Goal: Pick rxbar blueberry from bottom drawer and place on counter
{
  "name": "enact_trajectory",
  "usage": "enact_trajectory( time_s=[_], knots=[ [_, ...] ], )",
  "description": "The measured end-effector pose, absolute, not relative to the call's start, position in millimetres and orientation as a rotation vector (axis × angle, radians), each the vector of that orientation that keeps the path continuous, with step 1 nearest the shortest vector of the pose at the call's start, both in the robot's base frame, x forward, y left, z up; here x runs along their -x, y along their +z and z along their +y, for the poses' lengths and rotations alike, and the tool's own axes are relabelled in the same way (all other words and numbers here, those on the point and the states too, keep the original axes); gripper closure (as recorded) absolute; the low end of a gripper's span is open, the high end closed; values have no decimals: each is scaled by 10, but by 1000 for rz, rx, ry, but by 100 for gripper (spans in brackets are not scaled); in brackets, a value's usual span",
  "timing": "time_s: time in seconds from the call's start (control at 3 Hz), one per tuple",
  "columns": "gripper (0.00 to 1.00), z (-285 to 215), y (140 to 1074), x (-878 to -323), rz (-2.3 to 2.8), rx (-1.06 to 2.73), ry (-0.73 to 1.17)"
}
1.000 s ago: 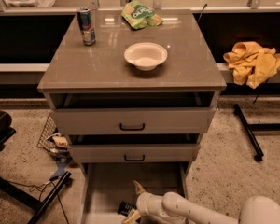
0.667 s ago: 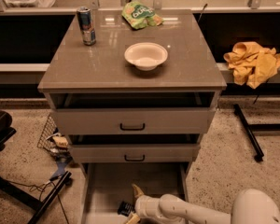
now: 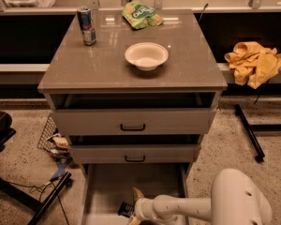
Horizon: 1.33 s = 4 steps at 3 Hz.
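Observation:
The bottom drawer [image 3: 107,191] is pulled out at the cabinet's foot, with a pale flat floor. The rxbar blueberry [image 3: 126,209], a small dark bar, lies on that floor near the front. My gripper [image 3: 136,207] reaches into the drawer from the lower right, right beside the bar, with one tan fingertip [image 3: 138,194] pointing up. My white arm [image 3: 196,205] runs off to the lower right. The counter [image 3: 98,64] is the glossy grey-brown top of the cabinet.
On the counter stand a white bowl [image 3: 146,56], a drink can [image 3: 86,26] and a green snack bag [image 3: 140,14]. The two upper drawers [image 3: 132,122] with black handles stand slightly open. A yellow cloth [image 3: 254,63] lies at the right. Cables and clutter [image 3: 56,146] lie on the floor at the left.
My arm has shifted slightly to the left and lower in the drawer; the gripper stays beside the bar. Nothing else has moved.

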State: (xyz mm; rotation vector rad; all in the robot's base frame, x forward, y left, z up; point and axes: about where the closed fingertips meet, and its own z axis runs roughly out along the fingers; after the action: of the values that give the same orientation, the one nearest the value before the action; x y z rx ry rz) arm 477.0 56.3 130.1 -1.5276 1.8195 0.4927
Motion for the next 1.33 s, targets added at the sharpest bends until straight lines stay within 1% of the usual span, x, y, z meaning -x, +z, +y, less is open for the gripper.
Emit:
enact_trajectory(
  time_s=[0.33,0.67,1.33],
  knots=[
    [15,639,1165,-4746,1839,1584,482],
    [39,749,1062,-4703,1843,1614,491],
    [85,750,1131,-4703,1843,1614,491]
  ],
)
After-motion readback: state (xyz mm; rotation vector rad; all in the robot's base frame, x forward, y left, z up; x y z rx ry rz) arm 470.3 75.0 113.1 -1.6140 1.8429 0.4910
